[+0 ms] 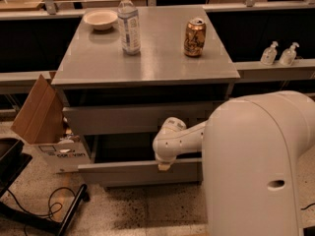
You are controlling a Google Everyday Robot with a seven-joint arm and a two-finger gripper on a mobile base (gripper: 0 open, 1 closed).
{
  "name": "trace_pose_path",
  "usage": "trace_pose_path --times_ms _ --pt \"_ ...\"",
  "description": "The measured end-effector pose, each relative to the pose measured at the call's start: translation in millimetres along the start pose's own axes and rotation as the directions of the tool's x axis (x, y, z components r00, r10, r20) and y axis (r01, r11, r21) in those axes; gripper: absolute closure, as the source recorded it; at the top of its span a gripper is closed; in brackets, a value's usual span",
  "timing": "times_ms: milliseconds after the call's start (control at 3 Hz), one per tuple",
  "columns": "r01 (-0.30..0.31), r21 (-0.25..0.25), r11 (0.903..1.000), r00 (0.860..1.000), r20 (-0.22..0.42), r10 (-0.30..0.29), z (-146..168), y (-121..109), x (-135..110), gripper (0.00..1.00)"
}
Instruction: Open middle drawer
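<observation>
gripper (164, 165) reaching down onto the top edge of the middle drawer (123, 173), drawer sitting partly pulled out under the table (157, 65), cannot tell whether jaws are apart or together, can (195, 37) standing on top

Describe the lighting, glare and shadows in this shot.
Camera view: dim, warm light from above. Soft glare streaks the grey metal cabinet top in front of the clear plastic water bottle and the gold drink can. Camera view: deep shadow fills the recesses between the drawers, where the white gripper sits at the top edge of the grey middle drawer front.
</observation>
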State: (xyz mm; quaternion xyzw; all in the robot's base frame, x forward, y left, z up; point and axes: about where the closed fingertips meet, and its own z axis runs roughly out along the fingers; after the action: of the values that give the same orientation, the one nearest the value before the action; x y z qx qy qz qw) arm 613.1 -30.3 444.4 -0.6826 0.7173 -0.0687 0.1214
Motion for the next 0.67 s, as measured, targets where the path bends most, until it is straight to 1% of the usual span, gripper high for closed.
trace_pose_path --times_ms 333,667 --pt "0.000 -0.002 1.0000 1.000 -0.001 0.000 1.0 1.1 0.4 0.82" --pt "0.001 -0.005 1.0000 1.000 -0.002 -0.001 2.0 2.2 0.7 0.59"
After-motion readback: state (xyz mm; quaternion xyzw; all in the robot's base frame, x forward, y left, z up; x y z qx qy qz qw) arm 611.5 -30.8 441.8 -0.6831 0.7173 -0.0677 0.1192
